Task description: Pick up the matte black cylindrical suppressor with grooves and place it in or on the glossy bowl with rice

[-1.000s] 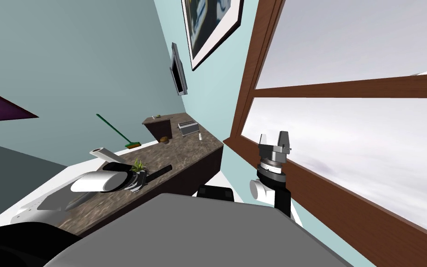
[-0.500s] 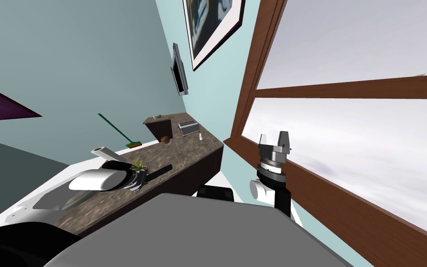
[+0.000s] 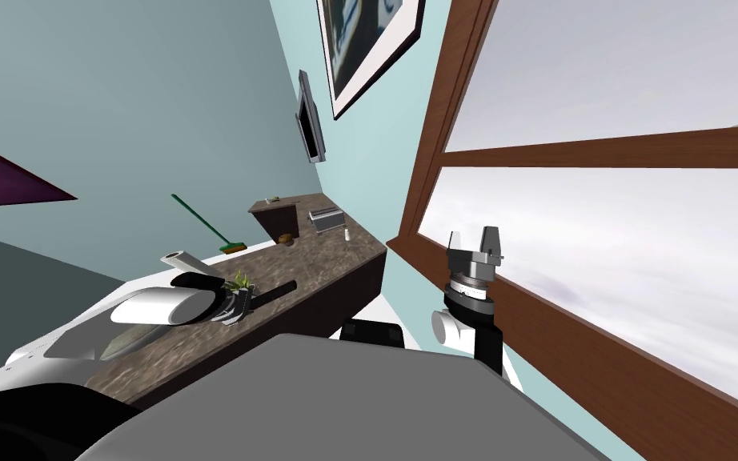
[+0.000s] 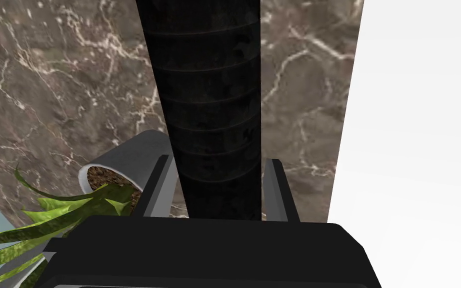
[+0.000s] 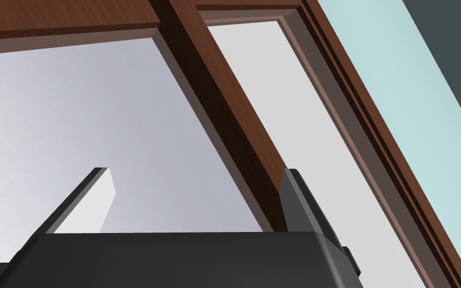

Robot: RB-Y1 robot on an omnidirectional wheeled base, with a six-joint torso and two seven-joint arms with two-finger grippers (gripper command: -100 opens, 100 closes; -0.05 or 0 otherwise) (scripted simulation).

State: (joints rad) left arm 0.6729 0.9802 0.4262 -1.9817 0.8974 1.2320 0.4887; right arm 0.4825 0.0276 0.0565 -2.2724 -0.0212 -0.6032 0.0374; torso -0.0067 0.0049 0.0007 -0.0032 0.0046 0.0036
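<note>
At marble counter (image 4: 49,75), left tool (image 4: 217,161) clamps black suppressor (image 4: 207,75).

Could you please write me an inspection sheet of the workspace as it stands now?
Surface: brown marbled counter, along the wall.
Job's things: black grooved suppressor, over the counter between the left end effector's fingers.
Clutter: potted plant close beside the suppressor; farther along, a brown box, grey appliance, white bottle; green broom by the wall.
End effectors: left end effector shut on the suppressor; right end effector open, raised by the window.
Cables: nothing seen.
Surroundings: window, framed picture, wall screen.
</note>
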